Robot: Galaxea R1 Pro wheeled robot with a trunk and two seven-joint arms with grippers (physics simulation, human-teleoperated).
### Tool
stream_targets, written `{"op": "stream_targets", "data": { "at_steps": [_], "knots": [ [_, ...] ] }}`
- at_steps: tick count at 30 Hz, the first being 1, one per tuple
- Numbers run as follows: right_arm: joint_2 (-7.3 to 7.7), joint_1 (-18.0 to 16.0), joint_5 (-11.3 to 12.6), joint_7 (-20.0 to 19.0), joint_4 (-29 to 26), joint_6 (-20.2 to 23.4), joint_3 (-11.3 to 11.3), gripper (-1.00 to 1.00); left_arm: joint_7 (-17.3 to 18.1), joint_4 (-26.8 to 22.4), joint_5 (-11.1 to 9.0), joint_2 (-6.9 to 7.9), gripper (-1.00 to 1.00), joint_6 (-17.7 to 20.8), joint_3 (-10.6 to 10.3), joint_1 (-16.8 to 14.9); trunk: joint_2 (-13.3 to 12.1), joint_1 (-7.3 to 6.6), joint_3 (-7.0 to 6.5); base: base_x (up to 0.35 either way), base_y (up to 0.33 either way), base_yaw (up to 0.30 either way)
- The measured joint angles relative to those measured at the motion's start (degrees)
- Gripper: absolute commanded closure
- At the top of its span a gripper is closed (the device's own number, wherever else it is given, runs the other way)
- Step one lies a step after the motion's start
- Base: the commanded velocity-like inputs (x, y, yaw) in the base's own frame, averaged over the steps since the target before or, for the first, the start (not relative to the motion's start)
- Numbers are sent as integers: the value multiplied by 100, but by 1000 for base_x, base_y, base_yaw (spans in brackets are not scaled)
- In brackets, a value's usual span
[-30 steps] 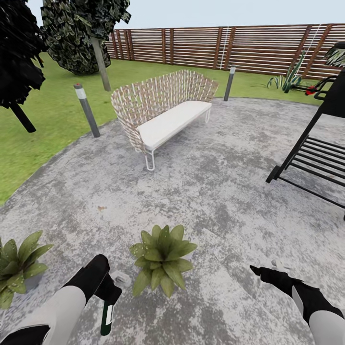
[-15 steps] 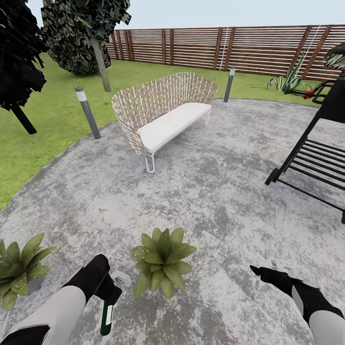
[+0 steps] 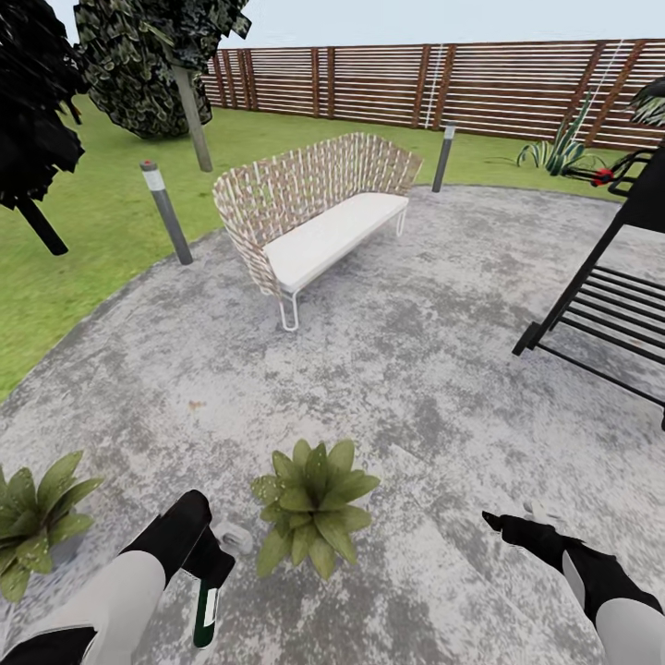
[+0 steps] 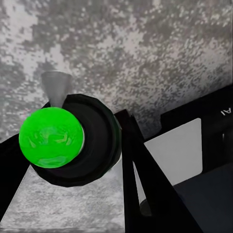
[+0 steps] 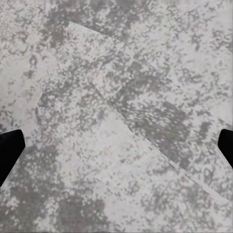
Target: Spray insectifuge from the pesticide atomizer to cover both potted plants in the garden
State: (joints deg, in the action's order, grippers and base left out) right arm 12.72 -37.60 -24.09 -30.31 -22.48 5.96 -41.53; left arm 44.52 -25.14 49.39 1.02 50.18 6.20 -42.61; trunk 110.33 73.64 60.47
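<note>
My left gripper [image 3: 211, 565] is shut on the pesticide atomizer [image 3: 205, 611], a slim green-and-white sprayer hanging low over the paving, with its pale nozzle head [image 3: 232, 537] turned toward the nearer plant. In the left wrist view the atomizer [image 4: 51, 137] shows end-on as a bright green round in a dark ring. One potted plant [image 3: 312, 503], a low rosette of broad green leaves, stands just right of the nozzle. The other potted plant [image 3: 32, 522] sits at the far left edge. My right gripper [image 3: 505, 525] hovers open over bare paving [image 5: 116, 148], holding nothing.
A woven bench [image 3: 309, 217] with a white cushion stands ahead in the middle. A black slatted rack [image 3: 610, 305] is at the right. Two bollard lights [image 3: 164, 208] [image 3: 443, 157] edge the grey paved circle [image 3: 416, 369]; lawn, dark trees and a wooden fence [image 3: 462, 88] lie beyond.
The whole picture has shifted slightly, so the camera moved. Both arms hold the same pose and the atomizer stays in the left gripper.
</note>
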Motion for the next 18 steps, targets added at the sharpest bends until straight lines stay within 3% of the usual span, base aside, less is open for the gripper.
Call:
{"op": "stream_targets", "data": {
  "at_steps": [5, 12, 18],
  "knots": [
    [1, -2, 0, 0, 0, 0, 0, -100, 2, -2, -5, -47, 100, 3, 0, 0, 0, 0, 0, 261, 0, 0],
    [-2, -4, 0, 0, 0, 0, 0, -100, 2, -1, 0, -79, 100, 1, -1, 0, 0, 3, 1, 21, 0, 13],
    [-3, -3, -1, 1, -1, 2, 0, -100, 4, -2, 0, -78, 100, 5, -2, 1, 0, 3, 0, 1, -129, 200]
  ]
}}
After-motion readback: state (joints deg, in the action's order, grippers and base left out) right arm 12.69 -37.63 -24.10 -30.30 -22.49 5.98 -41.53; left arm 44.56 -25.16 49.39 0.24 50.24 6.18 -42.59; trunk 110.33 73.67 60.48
